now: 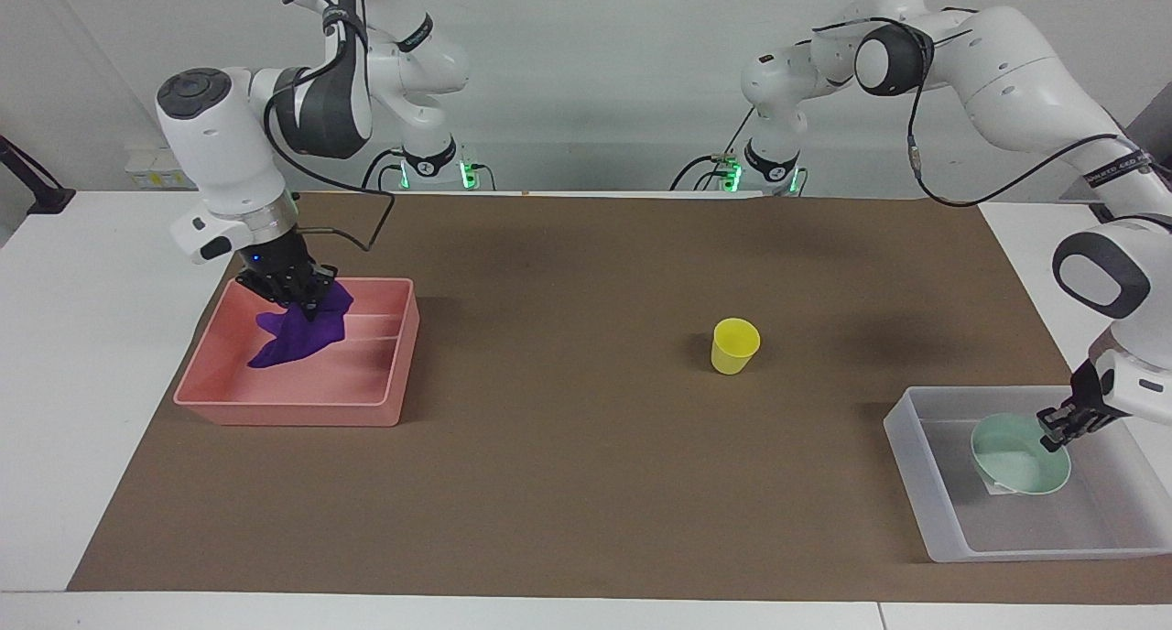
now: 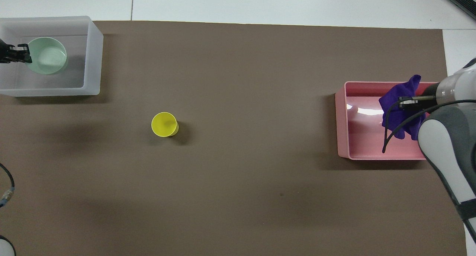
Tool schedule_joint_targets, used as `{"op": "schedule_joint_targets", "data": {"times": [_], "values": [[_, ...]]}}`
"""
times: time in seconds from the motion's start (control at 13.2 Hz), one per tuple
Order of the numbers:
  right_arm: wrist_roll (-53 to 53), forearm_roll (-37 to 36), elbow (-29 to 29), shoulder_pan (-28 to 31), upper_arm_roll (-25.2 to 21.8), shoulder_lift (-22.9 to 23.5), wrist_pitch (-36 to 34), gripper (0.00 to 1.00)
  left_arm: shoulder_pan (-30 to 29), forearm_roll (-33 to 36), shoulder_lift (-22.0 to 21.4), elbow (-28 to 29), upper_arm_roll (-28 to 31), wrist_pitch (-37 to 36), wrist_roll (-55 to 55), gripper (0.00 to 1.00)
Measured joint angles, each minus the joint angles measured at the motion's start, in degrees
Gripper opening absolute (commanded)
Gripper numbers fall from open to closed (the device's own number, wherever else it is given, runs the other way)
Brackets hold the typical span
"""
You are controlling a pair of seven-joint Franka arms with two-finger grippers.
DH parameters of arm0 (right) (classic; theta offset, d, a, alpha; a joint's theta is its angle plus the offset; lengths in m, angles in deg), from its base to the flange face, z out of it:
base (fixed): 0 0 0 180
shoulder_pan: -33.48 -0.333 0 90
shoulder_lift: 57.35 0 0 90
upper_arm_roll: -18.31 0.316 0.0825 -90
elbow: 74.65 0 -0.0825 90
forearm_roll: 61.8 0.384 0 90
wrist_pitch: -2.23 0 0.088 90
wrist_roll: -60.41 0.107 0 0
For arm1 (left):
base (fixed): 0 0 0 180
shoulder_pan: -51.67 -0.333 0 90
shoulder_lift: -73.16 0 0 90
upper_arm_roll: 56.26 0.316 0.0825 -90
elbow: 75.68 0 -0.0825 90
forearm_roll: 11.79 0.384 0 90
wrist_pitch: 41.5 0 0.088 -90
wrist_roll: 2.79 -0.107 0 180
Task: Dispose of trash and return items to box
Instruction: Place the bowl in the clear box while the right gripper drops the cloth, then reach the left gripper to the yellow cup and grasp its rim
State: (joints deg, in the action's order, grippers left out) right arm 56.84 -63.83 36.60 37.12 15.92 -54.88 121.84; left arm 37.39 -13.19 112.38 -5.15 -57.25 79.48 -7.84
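You can't see most of the left arm in the overhead view; its gripper (image 2: 25, 53) pokes in at the edge, beside the bowl (image 2: 47, 55), and a bit of arm and cable shows lower down. The box (image 2: 95, 55) is cut off at that same edge. The right arm's wrist covers part of the purple rag (image 2: 399, 99) and a corner of the pink tray (image 2: 372, 155) there. In the facing view the bowl hides part of the box's label, and whether it touches the box floor you can't tell.

Crumpled deep-purple cloth rag (image 1: 298, 335) hangs over pink tray, tilted mint-green round bowl (image 1: 1019, 452) in translucent whitish plastic box (image 1: 934, 511), upright yellow plastic cup (image 1: 735, 345) mid-desk.
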Motion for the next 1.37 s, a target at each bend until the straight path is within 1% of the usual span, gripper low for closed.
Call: {"op": "schedule_joint_targets", "data": {"times": [0.38,0.46,0.53,0.61,0.68,0.76,0.84,0.99,1.14,1.22,1.37], "values": [[-0.26,0.00,9.02,0.78,0.18,2.19,10.33,0.00,-0.04,0.00,0.94,4.81,-0.34,5.63,-0.08,0.00],[-0.26,0.00,10.24,0.79,0.18,3.12,12.11,0.00,-0.04,-0.07,0.92,5.09,-0.34,6.10,-0.09,0.43],[-0.25,0.01,11.07,0.81,0.17,4.03,13.68,0.08,-0.04,-0.09,0.86,5.09,-0.39,6.10,-0.12,0.79],[-0.23,0.01,11.51,0.83,0.17,4.78,14.44,0.39,-0.03,-0.09,0.85,5.09,-0.51,6.10,-0.18,1.00],[-0.20,0.02,11.70,0.85,0.17,5.36,14.67,0.81,0.00,-0.09,0.84,5.02,-0.66,6.06,-0.25,1.00],[-0.17,0.02,11.70,0.86,0.17,5.66,14.79,1.00,0.05,-0.09,0.73,4.79,-0.83,5.90,-0.38,1.00],[-0.14,0.03,11.68,0.86,0.17,5.68,14.81,1.00,0.15,-0.09,0.30,4.56,-0.97,5.62,-0.63,1.00],[-0.13,0.03,11.06,0.64,0.26,5.55,15.23,1.00,0.76,-0.09,-2.04,4.19,-1.37,4.07,-1.27,1.00],[-0.13,0.03,8.61,-0.26,0.47,4.60,14.76,1.00,2.85,-0.12,-6.67,5.19,-1.67,1.55,-1.43,1.00],[0.04,0.03,7.15,-0.64,0.59,3.68,13.04,1.00,4.35,-0.12,-9.92,7.51,-1.72,0.69,-1.42,1.00],[2.97,0.03,4.05,-1.45,0.96,1.64,7.91,1.00,7.60,-0.16,-17.18,15.10,-1.80,-0.06,-0.60,1.00]]}}
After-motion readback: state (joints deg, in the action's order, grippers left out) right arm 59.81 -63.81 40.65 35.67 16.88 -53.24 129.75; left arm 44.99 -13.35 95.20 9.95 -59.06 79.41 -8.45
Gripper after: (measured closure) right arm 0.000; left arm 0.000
